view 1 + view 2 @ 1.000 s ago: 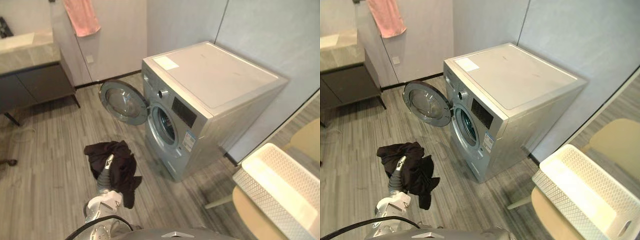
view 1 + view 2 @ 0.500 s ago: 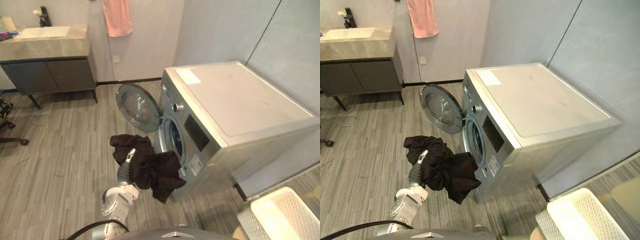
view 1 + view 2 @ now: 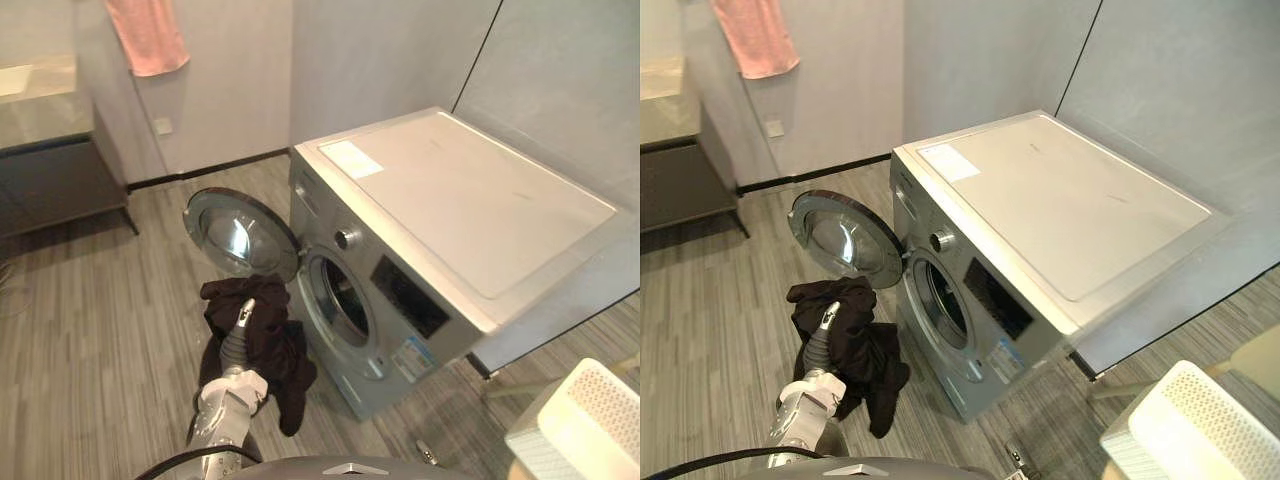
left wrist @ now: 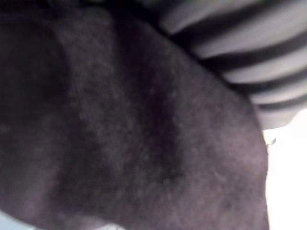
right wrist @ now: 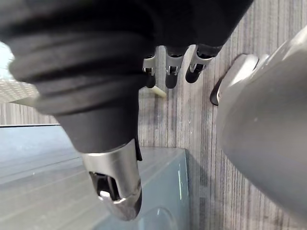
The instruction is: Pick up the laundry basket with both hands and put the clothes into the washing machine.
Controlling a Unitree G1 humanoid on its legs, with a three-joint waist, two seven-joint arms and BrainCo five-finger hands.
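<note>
Since 1 s ago the garment [image 3: 262,345] has neared the washing machine [image 3: 420,230] drum; loading probably follows. Your left hand [image 3: 243,318] is closed on the cloth, holding it; right hand [image 5: 169,67] hangs slack, empty.

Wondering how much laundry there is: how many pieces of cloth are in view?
2: a dark garment held in the left hand by the washing machine, and a pink towel hanging on the back wall. The dark bundle may hide more.

It looks like a home bathroom-laundry room: a silver front-loading washing machine [image 3: 430,240] with its round door [image 3: 240,232] open stands on grey plank floor [image 3: 90,320], near a stone-topped vanity [image 3: 50,150], a hanging pink towel [image 3: 148,38] and a white laundry basket [image 3: 590,425].
</note>
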